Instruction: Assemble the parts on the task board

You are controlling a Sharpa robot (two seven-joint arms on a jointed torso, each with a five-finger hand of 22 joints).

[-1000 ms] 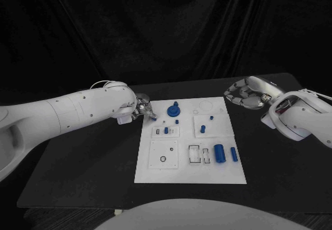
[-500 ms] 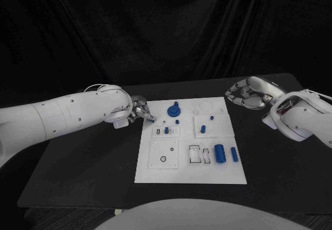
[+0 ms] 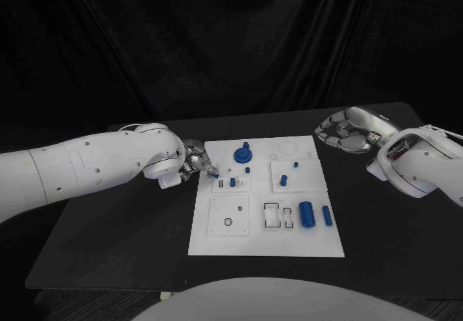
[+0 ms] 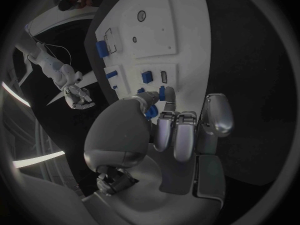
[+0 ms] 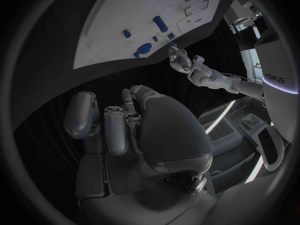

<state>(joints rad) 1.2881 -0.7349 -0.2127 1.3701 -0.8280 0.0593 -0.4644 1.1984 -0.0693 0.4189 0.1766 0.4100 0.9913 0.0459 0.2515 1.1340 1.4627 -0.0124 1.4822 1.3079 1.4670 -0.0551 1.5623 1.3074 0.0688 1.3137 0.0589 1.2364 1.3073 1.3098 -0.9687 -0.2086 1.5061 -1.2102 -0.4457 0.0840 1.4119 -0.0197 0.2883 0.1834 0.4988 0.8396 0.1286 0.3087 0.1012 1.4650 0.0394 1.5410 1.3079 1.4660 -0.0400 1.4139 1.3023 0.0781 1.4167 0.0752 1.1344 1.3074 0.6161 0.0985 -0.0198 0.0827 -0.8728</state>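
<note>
The white task board (image 3: 265, 244) lies flat in the middle of the black bench (image 3: 116, 234), dotted with small blue parts (image 3: 306, 214). The left hand (image 3: 197, 162) pinches a blue piece (image 4: 150, 111) at the board's edge. The right hand (image 3: 343, 132) hangs beside the board, fingers curled, holding nothing.

The right hand (image 5: 119, 127) hangs over the black desk (image 5: 56, 50) with its fingers curled in and nothing between them. Beyond it lies the white task board (image 5: 125, 15) with small blue parts (image 5: 143, 49) on it — a round one, a short peg, smaller studs. At the board's left edge the left hand (image 5: 181, 60) rests its fingertips at a blue piece (image 5: 170, 36) — whether it grips it cannot be made out.
</note>
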